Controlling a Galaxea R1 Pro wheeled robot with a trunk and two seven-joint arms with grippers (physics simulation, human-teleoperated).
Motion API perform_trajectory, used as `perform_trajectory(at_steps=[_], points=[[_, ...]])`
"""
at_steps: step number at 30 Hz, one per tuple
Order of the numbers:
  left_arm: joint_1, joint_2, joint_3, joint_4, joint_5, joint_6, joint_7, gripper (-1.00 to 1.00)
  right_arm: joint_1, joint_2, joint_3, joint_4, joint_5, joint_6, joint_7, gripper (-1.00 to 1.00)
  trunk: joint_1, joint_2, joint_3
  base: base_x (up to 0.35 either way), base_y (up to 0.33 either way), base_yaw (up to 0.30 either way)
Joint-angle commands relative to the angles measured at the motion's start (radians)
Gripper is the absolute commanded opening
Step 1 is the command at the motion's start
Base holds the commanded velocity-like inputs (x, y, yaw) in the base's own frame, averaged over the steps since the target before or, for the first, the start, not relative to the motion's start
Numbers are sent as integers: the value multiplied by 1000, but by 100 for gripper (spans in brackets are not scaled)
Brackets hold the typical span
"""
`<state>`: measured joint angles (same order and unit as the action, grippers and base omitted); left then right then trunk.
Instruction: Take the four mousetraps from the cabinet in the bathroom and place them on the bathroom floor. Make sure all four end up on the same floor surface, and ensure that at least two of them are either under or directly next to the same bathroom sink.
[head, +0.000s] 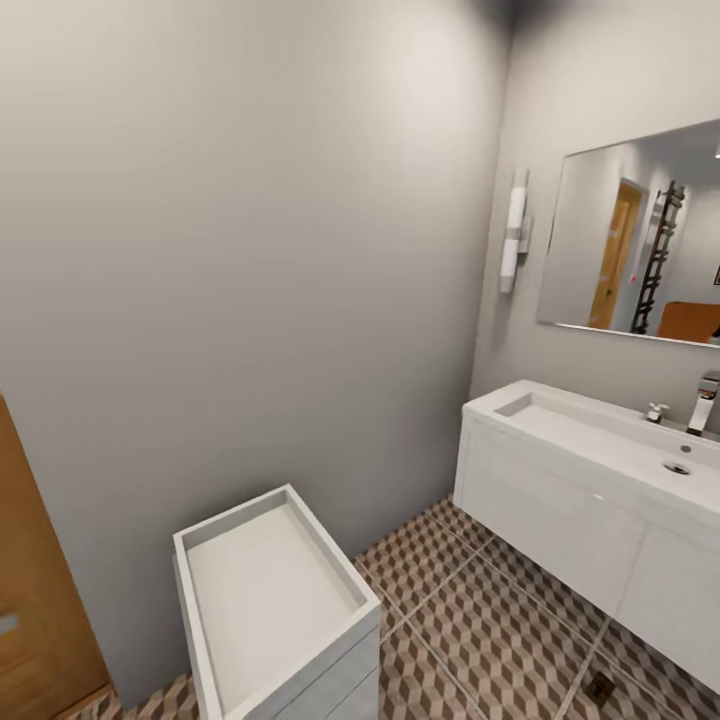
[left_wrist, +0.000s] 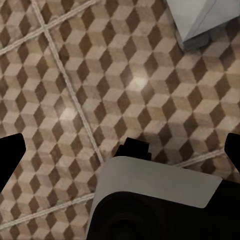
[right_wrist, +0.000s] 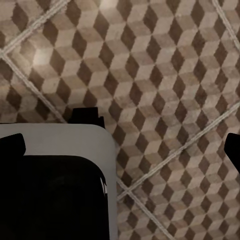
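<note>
The sink (head: 600, 435) is a wide white basin on a wall-hung vanity at the right, with a tap (head: 704, 400) at its far end. The bathroom floor (head: 480, 620) of cube-patterned tiles runs beneath it. A small dark flat thing (head: 600, 688) lies on the tiles just in front of the vanity; it is too small to tell whether it is a mousetrap. The cabinet is in view. My left gripper (left_wrist: 120, 152) hangs open over bare tiles, its black fingertips (left_wrist: 10, 156) far apart. My right gripper (right_wrist: 120, 145) is open too, with nothing between its fingertips (right_wrist: 11, 144).
A small white drawer unit (head: 275, 600) stands against the grey wall at the lower left; its corner (left_wrist: 200, 22) shows in the left wrist view. An orange-brown wooden panel (head: 30, 600) fills the left edge. A mirror (head: 635, 235) and a wall lamp (head: 514, 230) hang above the sink.
</note>
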<state>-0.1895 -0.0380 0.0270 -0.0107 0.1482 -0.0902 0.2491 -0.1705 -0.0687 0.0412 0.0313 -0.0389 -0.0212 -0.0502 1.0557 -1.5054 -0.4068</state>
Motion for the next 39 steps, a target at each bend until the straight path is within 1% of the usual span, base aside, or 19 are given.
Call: perform_trajectory(at_steps=[1,11,30,39], points=[[-1,0,2,1,7,-5,1,100,-1,0,5,2,-4,-2,-1,100,0,-1,-1,0,0,101],[-1,-4,8,1,11,-4,1,100,-1,0,5,2,-3,0,4,100,0,-1,-1,0,0,214],[-1,-6,10,4,18,-1,0,100,-1,1,6,2,-2,3,3,100,0,-1,-1,0,0,273],[-1,-12,10,7,21,-3,0,100,-1,3,6,2,-2,3,3,100,0,-1,-1,0,0,278]])
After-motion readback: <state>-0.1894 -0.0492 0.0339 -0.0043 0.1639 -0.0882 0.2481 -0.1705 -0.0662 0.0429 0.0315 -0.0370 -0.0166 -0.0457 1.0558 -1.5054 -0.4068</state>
